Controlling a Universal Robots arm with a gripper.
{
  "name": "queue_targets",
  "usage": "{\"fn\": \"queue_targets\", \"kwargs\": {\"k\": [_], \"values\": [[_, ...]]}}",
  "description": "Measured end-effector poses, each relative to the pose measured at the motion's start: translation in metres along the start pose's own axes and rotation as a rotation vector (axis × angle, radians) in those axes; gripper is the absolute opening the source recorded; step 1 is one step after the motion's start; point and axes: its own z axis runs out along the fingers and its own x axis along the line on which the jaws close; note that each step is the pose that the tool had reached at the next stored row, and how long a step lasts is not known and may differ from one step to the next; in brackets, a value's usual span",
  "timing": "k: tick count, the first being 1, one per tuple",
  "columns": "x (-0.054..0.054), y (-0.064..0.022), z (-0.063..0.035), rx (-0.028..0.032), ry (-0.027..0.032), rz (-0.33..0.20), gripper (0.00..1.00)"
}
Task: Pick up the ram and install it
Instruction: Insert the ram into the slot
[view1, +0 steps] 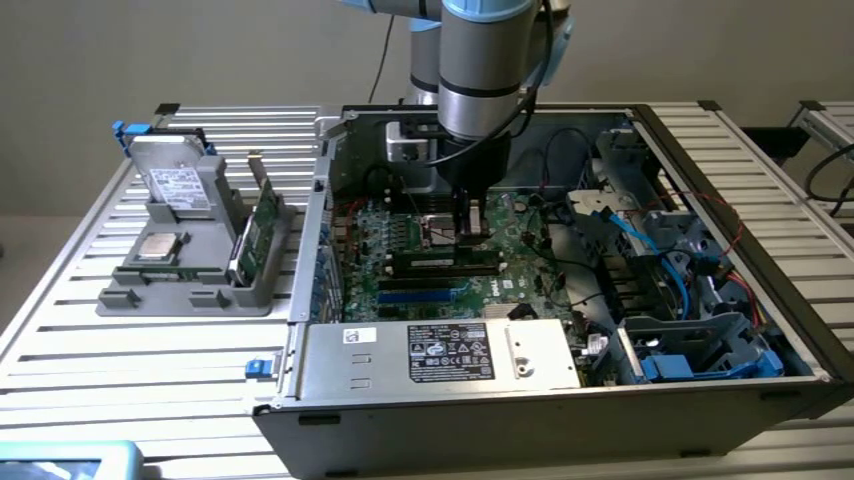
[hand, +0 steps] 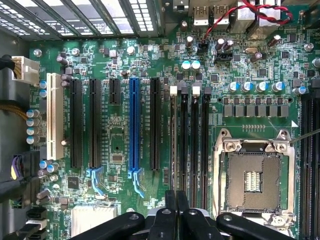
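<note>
Inside an open computer case, the robot's fingers, pressed nearly together, are over the top edge of the ram, which stands at their six o'clock among the motherboard's black slots.

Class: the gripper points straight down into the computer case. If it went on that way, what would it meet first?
Probably the ram, on edge on the motherboard directly under the shut gripper; any gap between them is unclear.

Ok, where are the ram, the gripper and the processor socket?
ram (view1: 441, 263), exterior view, its long side.
gripper (hand: 176, 200), wrist view, between fingertips.
processor socket (hand: 254, 180), wrist view, its middle.
</note>
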Motion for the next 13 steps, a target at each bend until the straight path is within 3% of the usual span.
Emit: {"fn": "queue_targets", "kwargs": {"k": [13], "values": [[0.0,0.0017,0.0014,0.0038,0.0001,0.0,0.12]]}}
